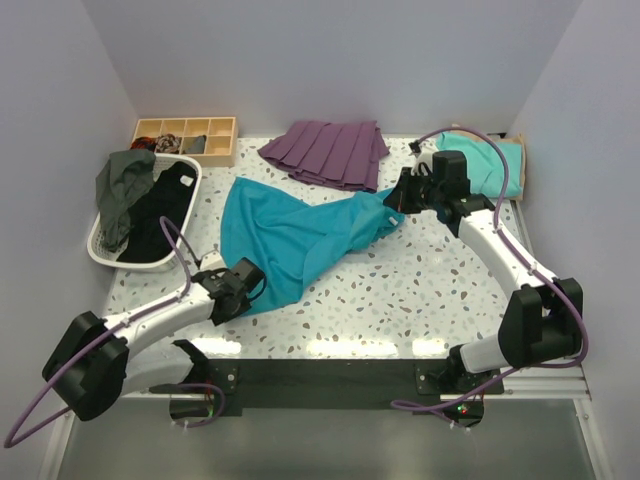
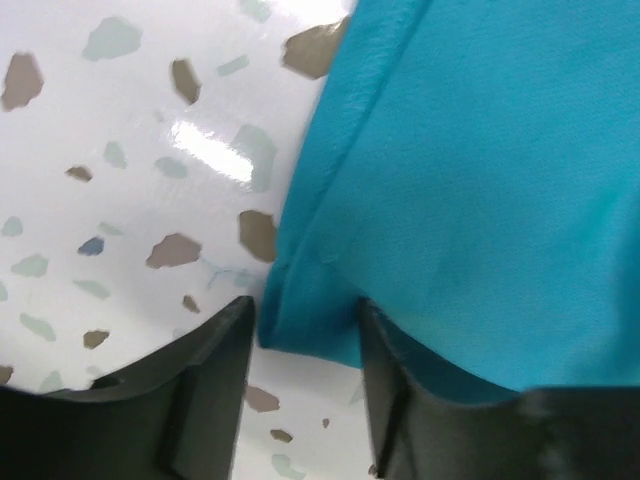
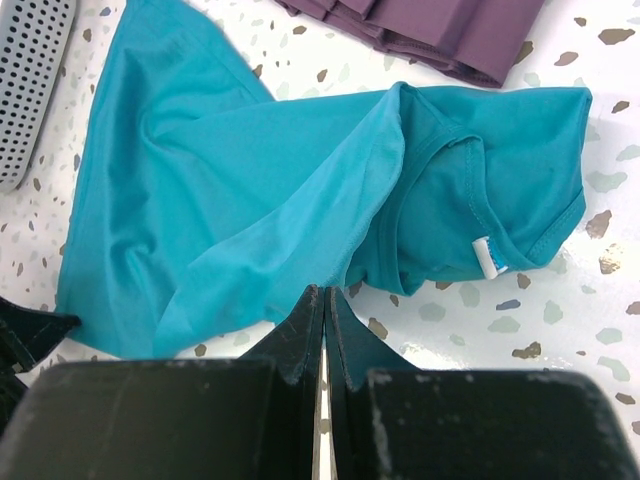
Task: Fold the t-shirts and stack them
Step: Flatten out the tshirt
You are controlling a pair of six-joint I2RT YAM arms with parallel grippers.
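Observation:
The teal-blue t-shirt (image 1: 300,235) lies spread and creased across the middle of the table, drawn out slantwise between my two grippers. My left gripper (image 1: 240,285) is low at its near-left corner. In the left wrist view my left gripper (image 2: 305,310) is open, with the hem corner of the shirt (image 2: 460,180) lying between the fingers. My right gripper (image 1: 393,200) is at the collar end. In the right wrist view my right gripper (image 3: 325,292) is shut, and the shirt (image 3: 230,190) gathers to its tips. A mint-green t-shirt (image 1: 490,160) lies at the far right on something tan (image 1: 520,150).
A purple pleated garment (image 1: 330,152) lies at the back middle, just behind the teal shirt. A white basket (image 1: 100,250) of dark clothes stands at the left edge. A wooden compartment tray (image 1: 185,135) sits behind it. The basket's corner shows in the right wrist view (image 3: 30,80).

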